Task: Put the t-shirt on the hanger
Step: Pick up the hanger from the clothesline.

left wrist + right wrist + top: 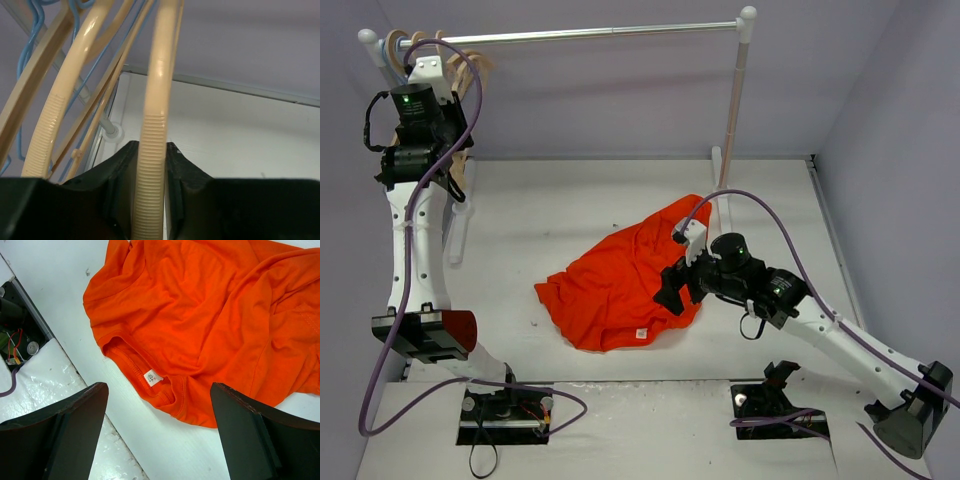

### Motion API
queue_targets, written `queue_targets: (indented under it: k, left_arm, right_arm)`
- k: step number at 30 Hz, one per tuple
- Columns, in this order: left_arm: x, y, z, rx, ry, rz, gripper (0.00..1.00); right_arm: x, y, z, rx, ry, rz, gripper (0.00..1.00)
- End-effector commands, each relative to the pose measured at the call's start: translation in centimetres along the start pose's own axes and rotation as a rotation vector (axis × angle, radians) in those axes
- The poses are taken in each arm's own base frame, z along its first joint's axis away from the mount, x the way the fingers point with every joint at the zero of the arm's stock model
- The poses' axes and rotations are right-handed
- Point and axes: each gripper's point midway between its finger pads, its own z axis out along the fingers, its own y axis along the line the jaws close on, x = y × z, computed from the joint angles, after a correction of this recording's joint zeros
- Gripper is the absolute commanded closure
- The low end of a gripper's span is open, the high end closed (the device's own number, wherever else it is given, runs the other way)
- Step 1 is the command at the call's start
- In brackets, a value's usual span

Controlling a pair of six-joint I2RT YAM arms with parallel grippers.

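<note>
Hook of the hanger [160, 75] is cut off; left gripper [150, 146] clamps its ribbed arm (right gripper [157, 387] gapes above the t-shirt [200, 305]).

Top external camera: high behind both arm bases, looking down and forward across the whole white table [570, 200] to the clothes rail [610, 33] by the far wall. Left wrist camera: raised at the rail's left end, looking past the left gripper [152, 150], pressed close on a pale hanger [159, 100], with table and wall behind. Right wrist camera: close above the t-shirt [210, 315], facing steeply down through the right gripper [157, 387]. That t-shirt [620, 280], its white label [152, 376] and the left arm's base mount [17, 335] also show from overhead.
</note>
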Motion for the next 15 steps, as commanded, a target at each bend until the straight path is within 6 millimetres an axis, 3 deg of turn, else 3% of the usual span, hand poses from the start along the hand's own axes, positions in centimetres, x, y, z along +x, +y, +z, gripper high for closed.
queue_targets:
  k: [1,4,7,11,12,15]
  left_arm:
    - [-5.3,-0.4,-2.3,0.038,-0.176,-0.016,0.77]
    - [-5.2,-0.4,-2.0,0.040,-0.172,-0.017,0.85]
    - [-5.3,-0.9,-1.9,0.064,-0.178,-0.016,1.00]
    - [-6.7,-2.2,-2.5,0.140,-0.240,-0.001,1.00]
    - [-6.2,-2.5,-2.2,0.163,-0.236,0.005,1.00]
    - [-7.3,-2.8,-3.3,0.184,-0.301,0.020,1.00]
  right_arm:
    - [-3.2,0.3,-0.1,-0.004,-0.092,-0.017,0.14]
    - [-3.3,0.3,-0.1,-0.004,-0.090,-0.015,0.14]
    - [-3.4,0.3,0.0,0.000,-0.088,-0.014,0.14]
    - [-3.5,0.2,0.0,0.004,-0.090,-0.017,0.14]
    - [-3.5,0.1,0.0,0.007,-0.089,-0.017,0.14]
    - [-3.7,0.1,0.0,0.010,-0.091,-0.018,0.14]
